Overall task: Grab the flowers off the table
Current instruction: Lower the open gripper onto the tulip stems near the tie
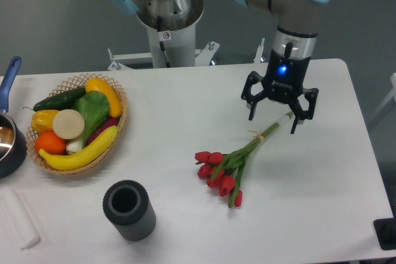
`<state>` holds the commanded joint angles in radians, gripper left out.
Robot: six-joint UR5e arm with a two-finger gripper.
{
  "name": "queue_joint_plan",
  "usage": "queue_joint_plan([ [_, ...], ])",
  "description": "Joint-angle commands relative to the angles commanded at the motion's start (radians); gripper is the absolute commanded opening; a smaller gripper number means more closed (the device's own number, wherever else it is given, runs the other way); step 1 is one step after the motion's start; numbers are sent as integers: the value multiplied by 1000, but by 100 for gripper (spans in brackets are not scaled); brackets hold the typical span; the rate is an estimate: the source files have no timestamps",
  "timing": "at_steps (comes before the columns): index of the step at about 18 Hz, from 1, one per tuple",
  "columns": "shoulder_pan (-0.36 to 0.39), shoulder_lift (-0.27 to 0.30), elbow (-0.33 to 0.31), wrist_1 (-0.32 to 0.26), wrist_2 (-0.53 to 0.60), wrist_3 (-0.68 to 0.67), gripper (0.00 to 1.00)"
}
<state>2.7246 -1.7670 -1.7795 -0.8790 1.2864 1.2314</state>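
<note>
Broadly, the white tabletop (pixel 185 100) fills most of the view; the flowers (pixel 230 168) serve as landmark for everything below.

- Arm: grey with blue caps, reaches in from above and behind the flowers. Its black end effector (pixel 273 119) hangs above the white-wrapped stem ends, at the upper right tip of the bunch. Fingers spread apart, one on either side of the stem line, nothing between them gripped. A blue light glows on the wrist.
- Robot base: grey pedestal (pixel 168 29) beyond the far tabletop edge, up and left of the flowers.
- Wicker basket (pixel 121 120): well left of the flowers, holding a banana, cucumber, orange, yellow peppers, a leafy green and a pale round item.
- Dark pot (pixel 9 146) with a blue handle: farther left than the basket, cut by the frame edge.
- Black ribbed cylinder (pixel 129 210): upright, open-topped, left of and nearer than the flowers.
- Flowers: lying flat on the tabletop, right of centre, red heads toward the lower left, green stems running up to the right, pale string tied near the stem ends.
- White roll (pixel 21 225): far lower left, lying flat.
</note>
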Motion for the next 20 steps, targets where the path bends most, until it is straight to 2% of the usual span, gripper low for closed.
queue_joint_plan([
  [2, -26, -12, 0, -9, 62, 72, 100],
  [5, -39, -46, -5, -11, 88, 83, 100],
  [8, -81, -86, -14, -9, 163, 129, 100],
  [13, -111, -144, -12, -8, 162, 118, 100],
  [20, -106, -186, -14, -6, 169, 131, 100],
])
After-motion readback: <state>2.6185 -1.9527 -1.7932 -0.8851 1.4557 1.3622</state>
